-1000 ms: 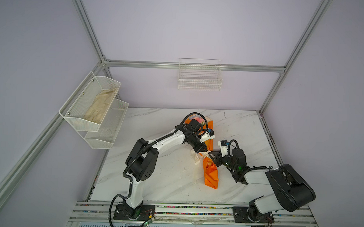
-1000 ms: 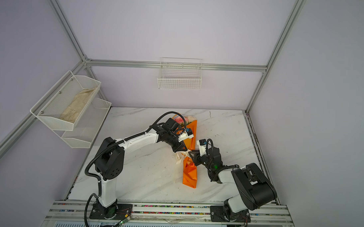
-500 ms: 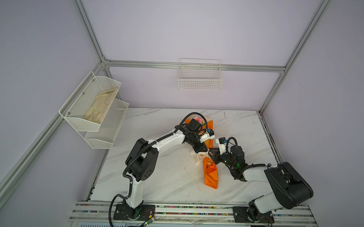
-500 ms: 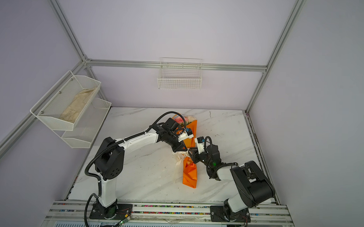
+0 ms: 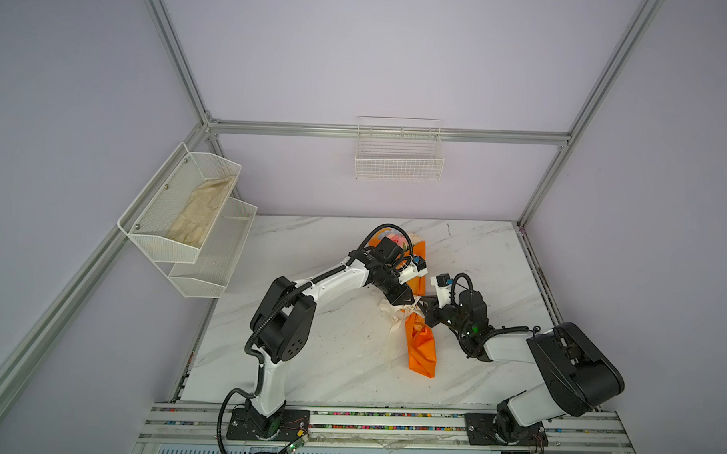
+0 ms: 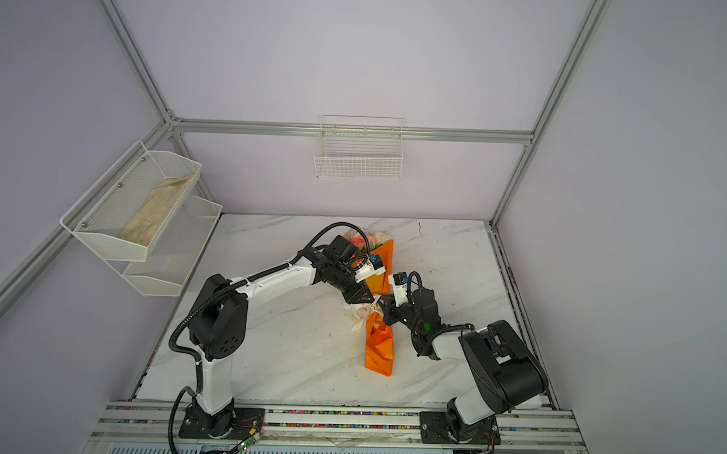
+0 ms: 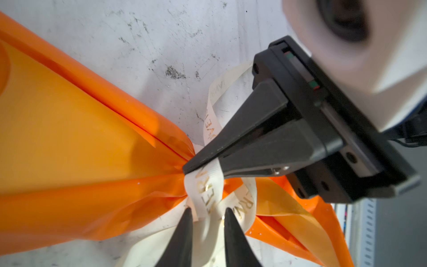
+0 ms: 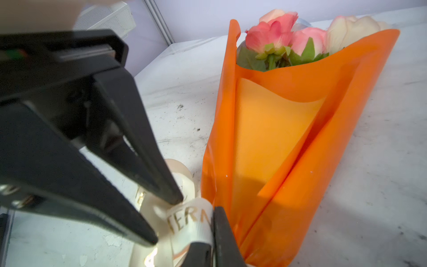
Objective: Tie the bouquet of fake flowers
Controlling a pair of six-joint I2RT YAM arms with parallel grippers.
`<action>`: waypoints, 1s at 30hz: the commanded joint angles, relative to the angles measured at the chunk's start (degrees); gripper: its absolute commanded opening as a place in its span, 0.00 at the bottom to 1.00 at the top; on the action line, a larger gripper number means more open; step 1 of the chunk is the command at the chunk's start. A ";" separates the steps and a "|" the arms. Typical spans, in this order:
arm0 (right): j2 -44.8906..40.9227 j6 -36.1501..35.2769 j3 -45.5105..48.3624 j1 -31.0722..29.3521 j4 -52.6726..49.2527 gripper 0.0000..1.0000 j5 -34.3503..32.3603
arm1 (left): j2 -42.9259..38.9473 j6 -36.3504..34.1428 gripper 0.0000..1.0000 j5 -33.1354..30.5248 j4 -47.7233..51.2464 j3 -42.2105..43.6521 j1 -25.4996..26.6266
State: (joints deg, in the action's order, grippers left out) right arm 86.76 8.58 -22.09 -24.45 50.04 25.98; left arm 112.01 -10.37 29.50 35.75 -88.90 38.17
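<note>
bouquet (image 5: 422, 348): a glossy orange paper cone lying mid-counter (image 5: 307, 359), gathered to a creased waist; soft pink and cream roses (image 8: 265, 37) sit at the wide mouth toward the back wall.
ribbon (image 7: 205, 185): a flat cream band with gold lettering, looped around the waist, its tails loose on the marble.
left claw (image 7: 206, 209): my black tapered tips are spread, with the loop between them.
right claw (image 7: 198, 165): pressed together, pinching the ribbon.
room: my tips crowd the knot; scuffed counter lies open leftward, with the edges well apart.
change: my right claw has come in and closed; my left has spread.
</note>
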 commanded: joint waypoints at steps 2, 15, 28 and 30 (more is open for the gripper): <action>-2.13 0.82 0.96 -0.29 0.34 0.07 -2.51 | -9.33 5.54 0.41 -3.42 -7.69 8.44 -1.88; -2.91 1.44 1.41 -0.28 0.31 0.05 -3.30 | -15.03 9.46 0.60 -11.77 -24.32 29.09 -6.01; -2.49 1.70 1.18 -0.27 -0.29 0.05 -3.30 | -10.22 2.17 0.68 -11.87 -29.42 28.21 -6.01; -2.27 1.76 1.15 -0.27 -0.24 0.05 -3.30 | -9.67 0.48 0.69 -8.94 -29.25 27.87 -6.01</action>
State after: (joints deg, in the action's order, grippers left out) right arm 84.95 10.04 -21.12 -24.45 49.89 23.07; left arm 101.36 -6.24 16.80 8.78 -61.32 32.27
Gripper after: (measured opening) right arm 0.056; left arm 0.691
